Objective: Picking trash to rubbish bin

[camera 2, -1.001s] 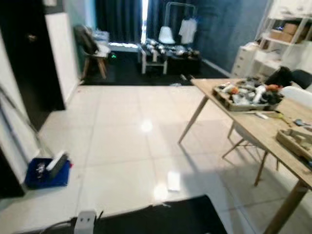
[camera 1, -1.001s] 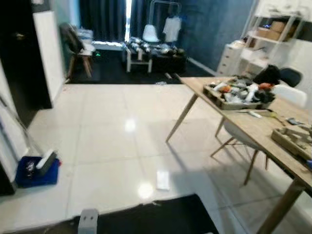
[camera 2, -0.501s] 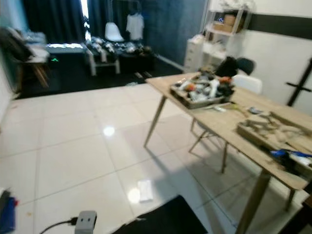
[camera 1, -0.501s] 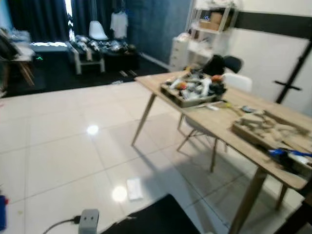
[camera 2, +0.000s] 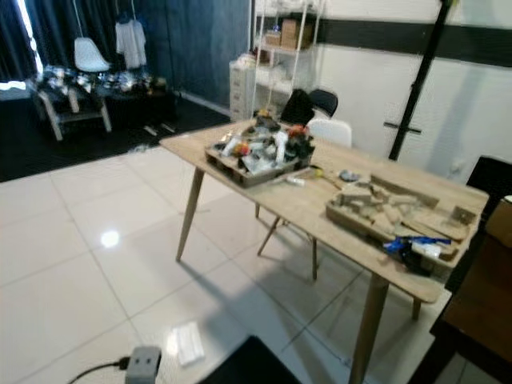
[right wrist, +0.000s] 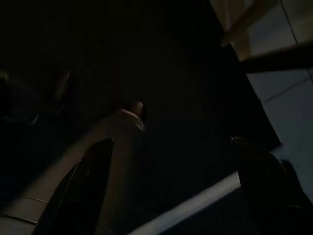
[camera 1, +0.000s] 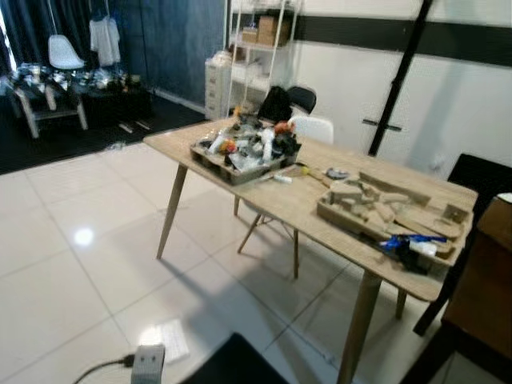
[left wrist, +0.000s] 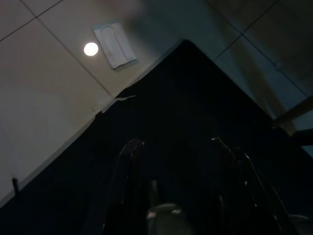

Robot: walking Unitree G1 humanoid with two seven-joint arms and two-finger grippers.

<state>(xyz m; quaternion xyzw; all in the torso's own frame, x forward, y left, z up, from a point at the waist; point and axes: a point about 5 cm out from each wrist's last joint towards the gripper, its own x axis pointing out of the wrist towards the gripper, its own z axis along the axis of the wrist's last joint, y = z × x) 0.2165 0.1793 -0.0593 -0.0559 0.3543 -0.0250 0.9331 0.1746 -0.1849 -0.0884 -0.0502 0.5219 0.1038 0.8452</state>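
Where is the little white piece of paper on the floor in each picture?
Left eye view: the white paper lies on the tile near the bottom edge, left of the wooden table.
Right eye view: the same paper, low on the floor.
Left wrist view: it lies beside a bright light spot.
Right wrist view: too dark to tell.
Shared landmark: the black mat's corner, right beside the paper.

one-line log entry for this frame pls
phase: searching | trash: white wrapper on floor by black mat | left claw: open, idle | right claw: open, idle
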